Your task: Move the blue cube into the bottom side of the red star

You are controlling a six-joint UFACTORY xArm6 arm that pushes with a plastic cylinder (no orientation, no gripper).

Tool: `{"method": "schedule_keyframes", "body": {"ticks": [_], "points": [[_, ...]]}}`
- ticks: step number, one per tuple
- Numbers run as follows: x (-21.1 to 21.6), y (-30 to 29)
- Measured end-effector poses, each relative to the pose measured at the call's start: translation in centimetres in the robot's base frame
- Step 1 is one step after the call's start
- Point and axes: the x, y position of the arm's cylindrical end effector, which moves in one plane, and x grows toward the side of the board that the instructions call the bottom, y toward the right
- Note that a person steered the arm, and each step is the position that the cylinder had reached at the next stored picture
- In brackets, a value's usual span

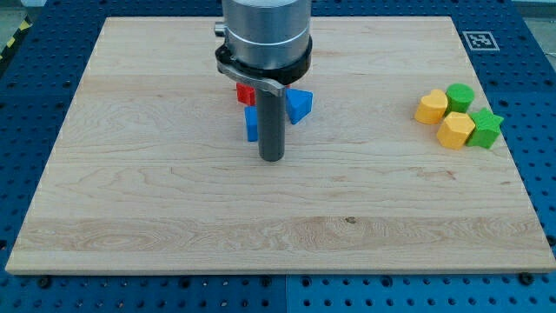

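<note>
The blue cube (251, 123) sits near the board's top centre, mostly hidden behind my rod. Only a red piece of the red star (244, 93) shows, just above the cube and under the arm's metal collar; the two look close or touching, I cannot tell which. A blue triangular block (300, 105) lies just to the right of the rod. My tip (272, 158) rests on the board just below and slightly right of the blue cube.
At the view's right stands a cluster: a yellow heart-like block (431, 107), a green cylinder (460, 96), a yellow hexagonal block (455, 129) and a green star (486, 128). The wooden board (174, 200) lies on a blue perforated table.
</note>
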Motion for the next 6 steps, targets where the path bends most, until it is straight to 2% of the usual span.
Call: {"method": "schedule_keyframes", "body": {"ticks": [1,2,3,4,5,6], "points": [[1.4,0.2],[4.5,0.1],[2.9,-2.4],[-2.2,-2.4],[-4.1,-2.5],[-3.3,-2.6]]}}
